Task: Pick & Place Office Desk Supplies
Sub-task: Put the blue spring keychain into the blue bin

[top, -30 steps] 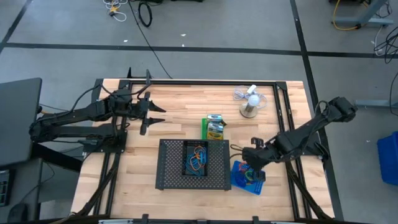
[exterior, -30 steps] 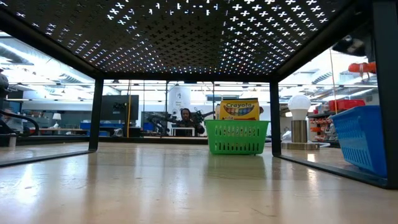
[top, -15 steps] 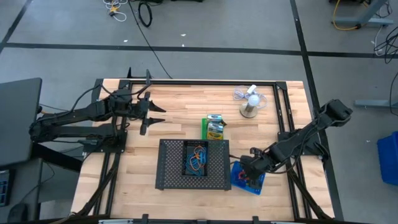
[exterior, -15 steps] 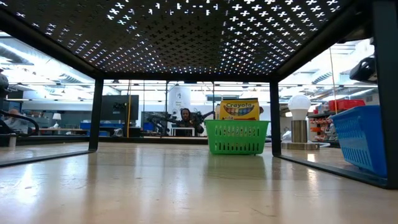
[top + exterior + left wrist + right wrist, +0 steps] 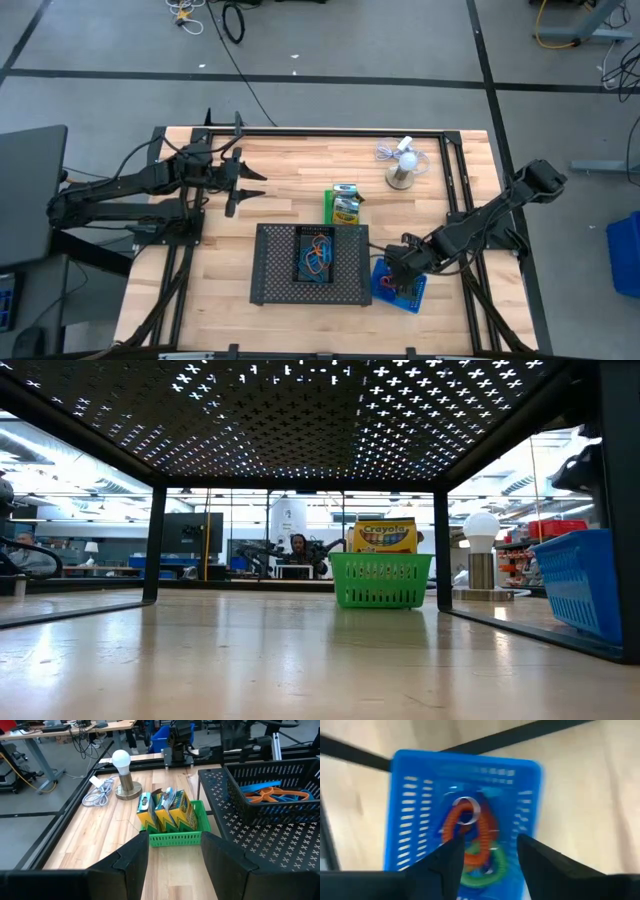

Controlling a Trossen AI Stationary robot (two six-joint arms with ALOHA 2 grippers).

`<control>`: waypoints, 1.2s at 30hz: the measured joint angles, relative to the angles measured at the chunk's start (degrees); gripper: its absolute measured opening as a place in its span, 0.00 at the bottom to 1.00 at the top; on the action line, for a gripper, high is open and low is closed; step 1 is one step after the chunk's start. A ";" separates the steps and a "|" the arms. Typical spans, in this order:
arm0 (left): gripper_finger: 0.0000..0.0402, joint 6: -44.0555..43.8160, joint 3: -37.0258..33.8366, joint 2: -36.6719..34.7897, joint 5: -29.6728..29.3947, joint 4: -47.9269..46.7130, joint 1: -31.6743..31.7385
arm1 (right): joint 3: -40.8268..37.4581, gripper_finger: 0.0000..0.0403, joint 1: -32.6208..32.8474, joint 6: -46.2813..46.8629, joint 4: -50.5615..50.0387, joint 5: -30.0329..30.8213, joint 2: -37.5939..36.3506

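My right gripper [image 5: 393,272] hangs open, pointing down, over the small blue bin [image 5: 408,296] at the table's near right. In the right wrist view an orange loop [image 5: 470,822] and a green loop [image 5: 492,870] lie in the blue bin [image 5: 410,805], below and between the open fingers [image 5: 445,865]. The green bin [image 5: 380,580] holds the yellow crayon box [image 5: 385,536] and stands at mid-table. My left gripper [image 5: 255,185] waits open at the far left, with nothing between its fingers.
The large black mesh tray [image 5: 270,270] stands left of the blue bin, with a small black bin of coloured loops [image 5: 318,255] on it. A white light bulb on a metal base [image 5: 403,165] stands at the far right. Bare wood lies between the left gripper and the tray.
My right gripper has sunk toward the blue bin and shifted a little toward the table's near edge. In the low view an orange thing that showed above the bin a second ago is no longer in sight.
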 joint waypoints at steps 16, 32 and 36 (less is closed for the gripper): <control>0.47 1.70 0.00 0.01 0.16 0.31 -0.01 | -0.36 0.45 -3.74 -0.40 -20.37 3.65 -5.05; 0.47 1.88 0.00 0.92 1.69 0.40 -0.02 | -13.74 0.45 -4.07 1.53 -4.36 -1.95 -4.99; 0.47 1.76 0.00 0.92 1.69 0.39 -0.02 | -15.06 0.45 -4.07 1.76 -3.74 -2.29 -4.99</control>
